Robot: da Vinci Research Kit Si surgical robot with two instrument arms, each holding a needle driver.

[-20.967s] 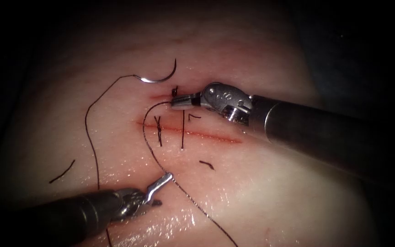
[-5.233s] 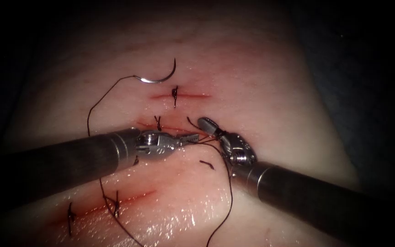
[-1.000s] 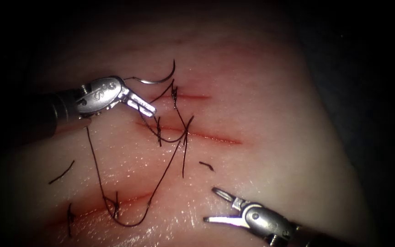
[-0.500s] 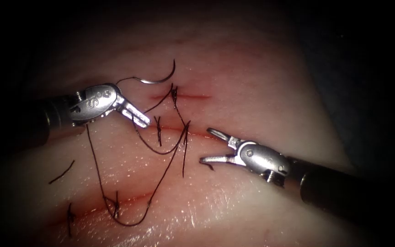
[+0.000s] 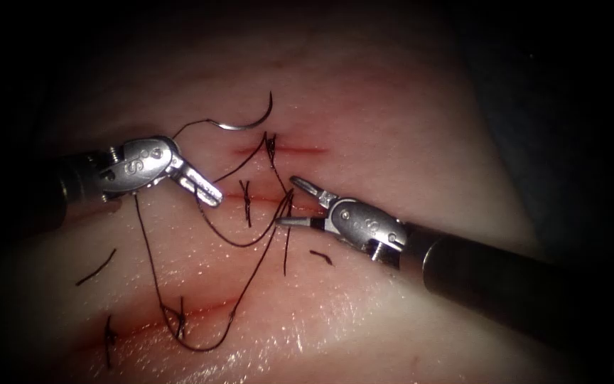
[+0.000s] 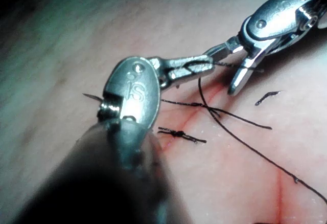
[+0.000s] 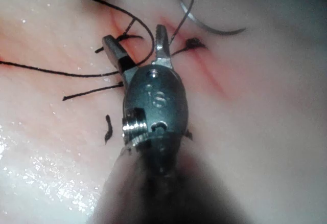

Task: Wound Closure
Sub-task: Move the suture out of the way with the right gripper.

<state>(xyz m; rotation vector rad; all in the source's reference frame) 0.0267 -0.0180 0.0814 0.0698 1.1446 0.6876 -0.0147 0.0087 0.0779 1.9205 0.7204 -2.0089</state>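
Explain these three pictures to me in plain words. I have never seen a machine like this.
This is a surgical practice robot stitching a cut in pork belly, the tissue. One picture looks down from an endoscope; the other two come from small cameras riding near each arm's wrist. Two thin arms end in small two-jawed tools. The left tool is shut on the dark thread, left of the cut. The right tool has its jaws open around the thread at the cut and holds nothing. The curved needle lies free on the tissue above, not in it. Finished stitches and short cut ends of thread lie around.
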